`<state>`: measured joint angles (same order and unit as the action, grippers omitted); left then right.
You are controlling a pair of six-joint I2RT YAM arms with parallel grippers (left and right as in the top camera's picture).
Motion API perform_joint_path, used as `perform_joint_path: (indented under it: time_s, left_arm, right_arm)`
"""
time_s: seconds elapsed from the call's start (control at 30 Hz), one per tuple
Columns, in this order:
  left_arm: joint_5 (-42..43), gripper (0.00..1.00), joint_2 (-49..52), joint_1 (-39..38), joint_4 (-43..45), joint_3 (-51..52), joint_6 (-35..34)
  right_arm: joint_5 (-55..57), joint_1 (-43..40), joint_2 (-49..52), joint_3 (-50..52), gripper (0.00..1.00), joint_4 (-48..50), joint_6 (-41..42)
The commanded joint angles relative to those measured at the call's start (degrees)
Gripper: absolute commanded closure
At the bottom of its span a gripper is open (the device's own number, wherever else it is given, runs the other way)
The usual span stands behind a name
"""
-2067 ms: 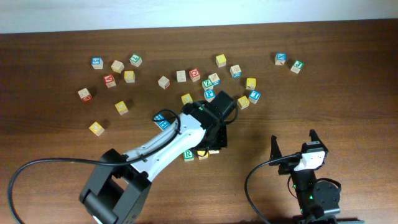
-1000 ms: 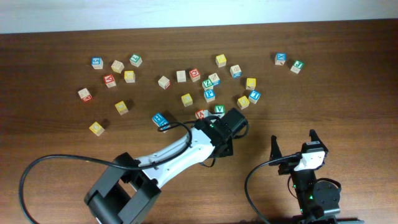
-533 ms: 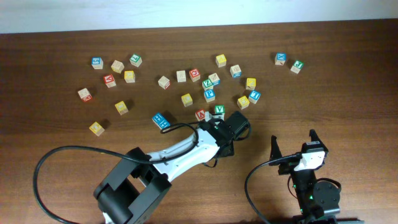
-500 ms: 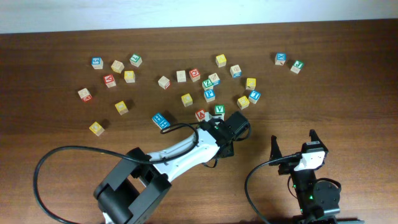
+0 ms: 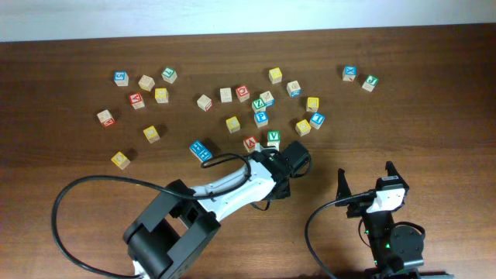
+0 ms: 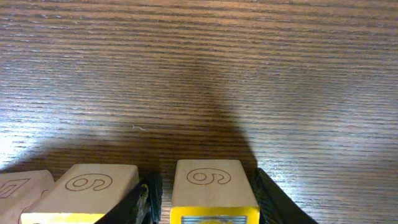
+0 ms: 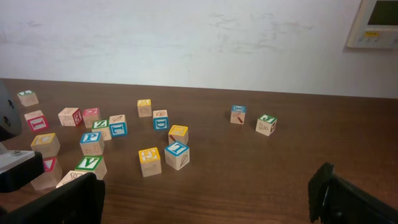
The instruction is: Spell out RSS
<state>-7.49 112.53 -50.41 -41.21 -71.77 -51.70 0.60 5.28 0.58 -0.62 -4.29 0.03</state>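
Note:
In the left wrist view my left gripper (image 6: 210, 208) is opening around a yellow-edged wooden block (image 6: 214, 186) that rests on the table, one finger on each side. A matching block (image 6: 84, 190) stands just to its left, and the corner of a third block (image 6: 18, 185) shows beyond that. In the overhead view the left gripper (image 5: 279, 182) is low at the table's middle, and the arm hides these blocks. My right gripper (image 5: 364, 186) is wide open and empty near the front edge, and it holds nothing in the right wrist view (image 7: 205, 205).
Several loose letter blocks are scattered across the far half of the table (image 5: 434, 116). A green V block (image 5: 273, 137) and a red block (image 5: 250, 143) lie just behind the left gripper. A blue block (image 5: 200, 149) lies to its left.
The left gripper's wrist has moved down, and the arm's elbow has shifted right over the block row. The right arm has not moved.

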Motion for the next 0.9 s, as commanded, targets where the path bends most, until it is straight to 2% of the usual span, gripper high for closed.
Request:
perform_joint_path:
  time_s: [0.0,0.33,0.57,0.67,0.77,0.83,0.87]
  left_arm:
    - [0.20,0.61,0.59,-0.17,-1.14,-0.52,-0.50]
    - [-0.79,0.62,0.52,0.11,-7.69,-9.62,1.46]
    - [-10.82,0.59,-3.30,4.81,-24.52,-25.66,1.84]
    - [-10.78,0.60,-7.80,9.81,-29.88,-33.62,9.07]
    - [-10.75,0.53,-13.70,17.42,-32.17,-37.11,14.91]
    - [-10.73,0.40,-17.31,25.40,-34.32,-37.09,18.14]
    - [-10.40,0.30,-18.23,30.25,-36.28,-37.09,19.08]
  right_arm:
    - [0.50,-0.44,-0.37,0.31,0.02,-0.39,0.46]
    - [0.50,-0.44,-0.37,0.31,0.02,-0.39,0.46]
    - [0.50,-0.44,-0.37,0.31,0.02,-0.39,0.46]
    - [0.50,-0.44,-0.37,0.31,0.02,-0.39,0.46]
    - [0.50,-0.44,-0.37,0.31,0.02,-0.39,0.46]
    - [0.50,-0.44,-0.37,0.31,0.02,-0.39,0.46]
    - [0.50,-0.44,-0.37,0.31,0.01,-0.39,0.46]
